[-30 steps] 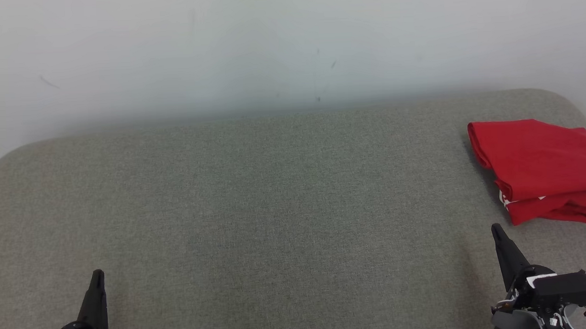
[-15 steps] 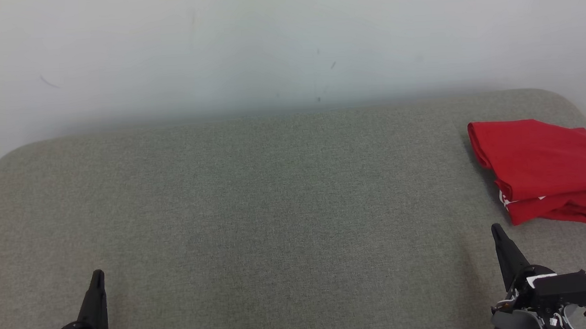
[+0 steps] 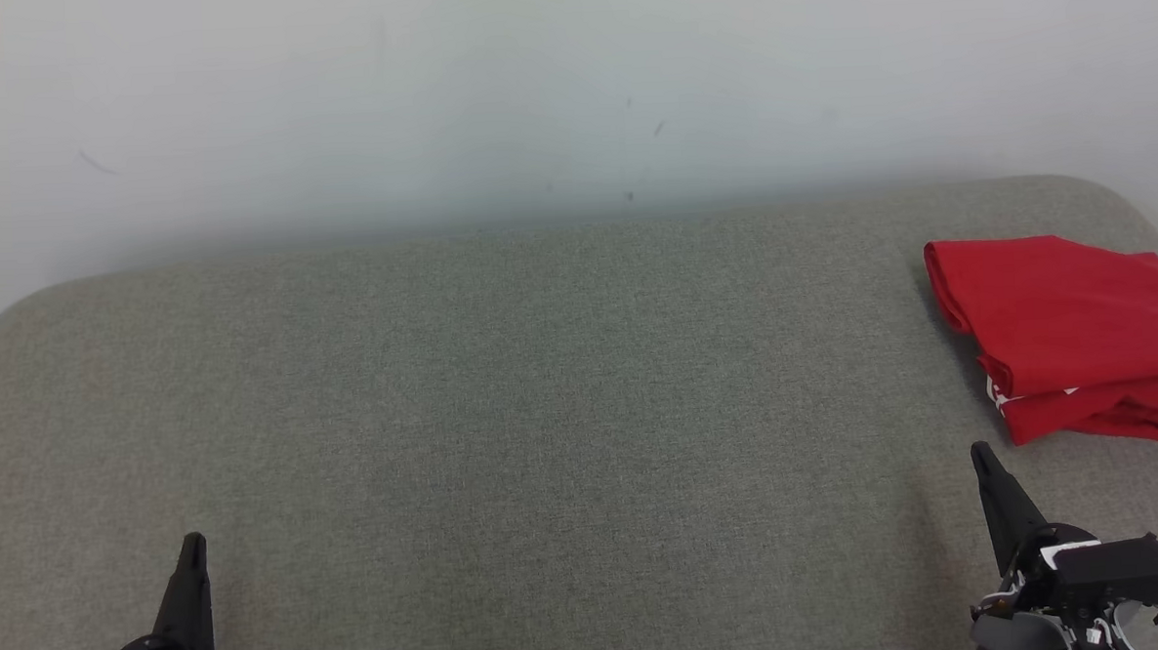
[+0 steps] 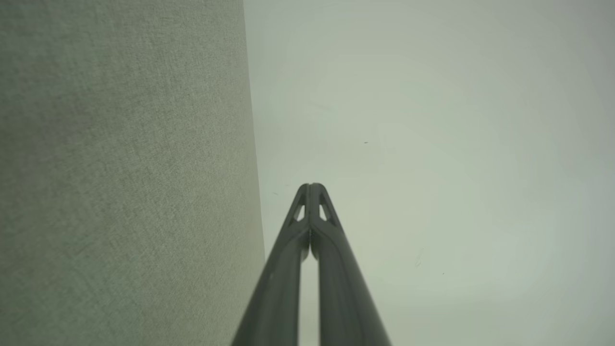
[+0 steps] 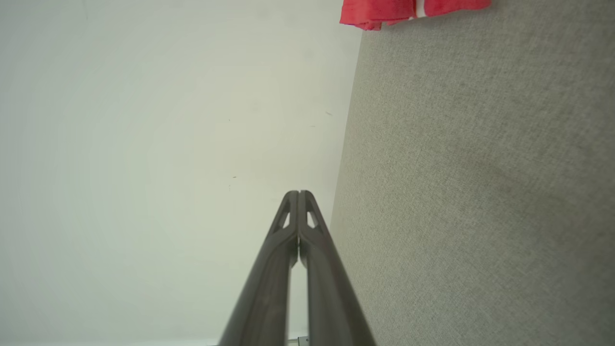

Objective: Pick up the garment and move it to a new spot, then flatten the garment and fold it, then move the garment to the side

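Left end effector (image 3: 192, 543) sits low at the near left of the grey padded surface (image 3: 543, 385), fingers pressed together on nothing. The right end effector (image 3: 980, 452) is likewise closed and empty at the near right, its tip near the garment (image 3: 1068, 328) but not touching it.

We read this as a parked pose. Both arms are clear of the cloth with nothing gripped, which fits a job that looks finished.

The garment lies at the far right of the surface, partly cut off by the head view's edge and well apart from the bare middle. It is red fabric, folded into a compact stack of several layers. There is a rounded fold at its left end, and a small white marking (image 3: 998, 397) peeks from the lower layers. The top face is smooth, with few creases.
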Available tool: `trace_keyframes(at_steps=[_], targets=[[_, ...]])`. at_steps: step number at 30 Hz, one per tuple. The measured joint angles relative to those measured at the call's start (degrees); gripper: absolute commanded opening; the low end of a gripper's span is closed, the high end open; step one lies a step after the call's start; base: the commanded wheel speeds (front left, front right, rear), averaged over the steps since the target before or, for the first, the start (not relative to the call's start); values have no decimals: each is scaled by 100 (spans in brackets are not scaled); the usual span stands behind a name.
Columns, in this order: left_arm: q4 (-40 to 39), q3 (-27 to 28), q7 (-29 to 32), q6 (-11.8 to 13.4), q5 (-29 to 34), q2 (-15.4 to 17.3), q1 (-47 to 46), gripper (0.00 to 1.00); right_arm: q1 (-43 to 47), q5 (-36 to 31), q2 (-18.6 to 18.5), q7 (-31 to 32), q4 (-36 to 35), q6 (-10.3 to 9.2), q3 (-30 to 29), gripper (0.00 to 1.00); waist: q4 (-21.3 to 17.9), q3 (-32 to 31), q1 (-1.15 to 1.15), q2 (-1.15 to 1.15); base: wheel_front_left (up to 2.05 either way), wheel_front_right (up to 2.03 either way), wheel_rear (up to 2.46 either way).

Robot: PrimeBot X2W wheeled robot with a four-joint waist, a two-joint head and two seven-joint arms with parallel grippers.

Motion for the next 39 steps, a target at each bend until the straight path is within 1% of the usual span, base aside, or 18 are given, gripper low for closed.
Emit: trace_keyframes(at_steps=[39], targets=[[2, 0, 0, 0, 0, 0, 0, 0, -1, 0, 0, 0, 2, 25, 1, 0, 0, 0, 0, 0, 0, 0, 0]])
